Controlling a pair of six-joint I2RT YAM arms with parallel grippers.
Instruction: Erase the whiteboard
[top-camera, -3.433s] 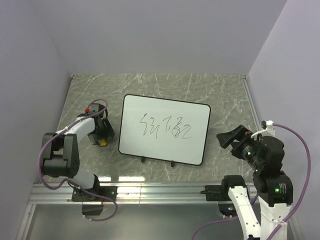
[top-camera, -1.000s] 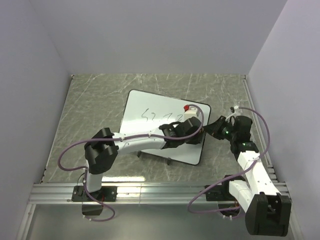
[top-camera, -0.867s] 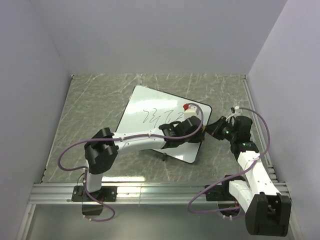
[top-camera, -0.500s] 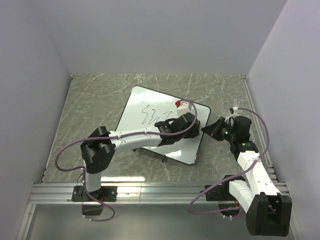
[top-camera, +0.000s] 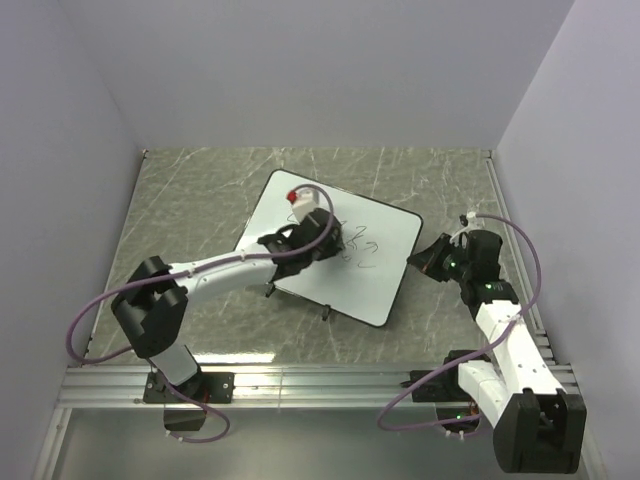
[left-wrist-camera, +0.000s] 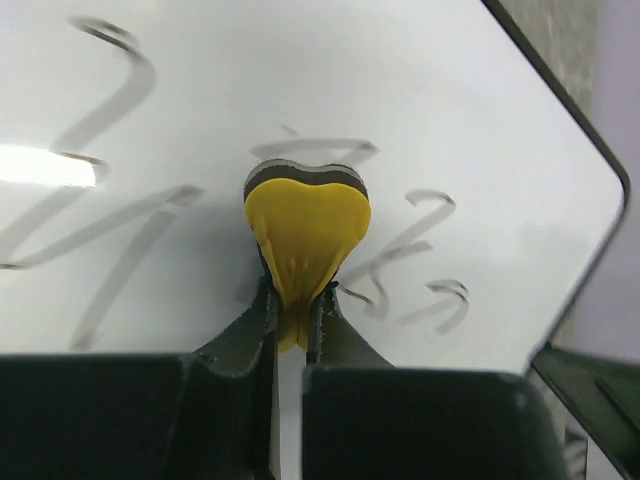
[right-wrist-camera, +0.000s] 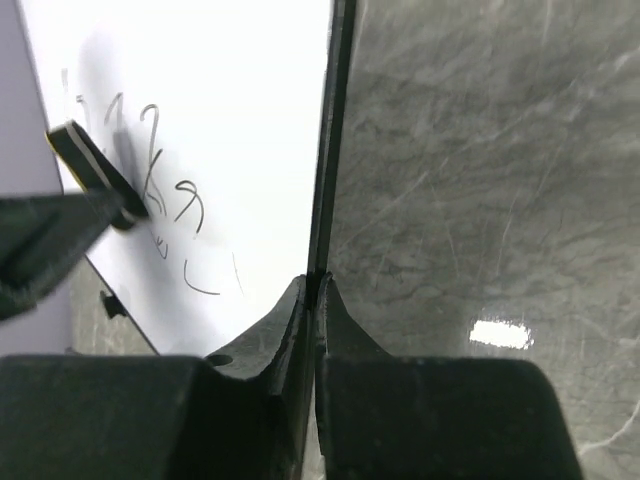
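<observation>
- Slipping looks like the main risk. The right gripper (top-camera: 422, 258) has its jaws pinched together on the thin black rim at the right edge of the large white rounded-corner whiteboard (top-camera: 385, 275). That hold is narrow, so I judge a hard sideways stroke could twist the board free.
- The whiteboard is held up, tilted and skewed, with the grey marbled table (top-camera: 190, 200) beneath it and its 2 small black feet (top-camera: 325, 313) at its near edge.
- The left gripper (left-wrist-camera: 295, 300) is clamped on a small yellow sponge with a dark felt face (left-wrist-camera: 305, 225), pressed onto the whiteboard's middle among the dark handwritten scribbles (top-camera: 360, 252).
- The sponge is squeezed so thin that it might fold or pop out, and bare fingers would then scrape the whiteboard.
- Marks lie on both sides of the sponge, so a light pass may smear rather than clear them.
- Only the left wrist view shows the pinch and the felt touching the whiteboard.
- Only the right wrist view shows the rim between the fingers.
- The top view alone shows the whiteboard's skew and both arms.
</observation>
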